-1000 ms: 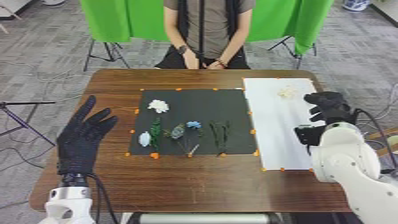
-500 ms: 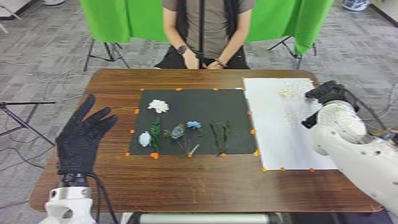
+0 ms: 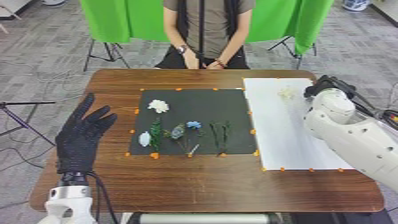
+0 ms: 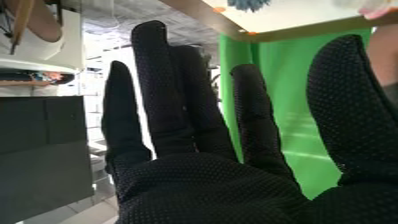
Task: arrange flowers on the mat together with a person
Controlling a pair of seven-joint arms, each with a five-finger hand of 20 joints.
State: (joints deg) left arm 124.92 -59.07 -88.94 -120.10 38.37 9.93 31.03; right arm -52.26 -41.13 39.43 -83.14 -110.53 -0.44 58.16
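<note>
Right hand (image 3: 327, 86), fingers extended and empty, seems between placements. Next likely means adjusting the pale flower on the white mat (image 3: 284, 131).

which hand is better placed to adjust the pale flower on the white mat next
Right, I'd say: the right hand is by the far right corner of the white mat, near the pale flower, while the left hand is off beyond the dark mat.
</note>
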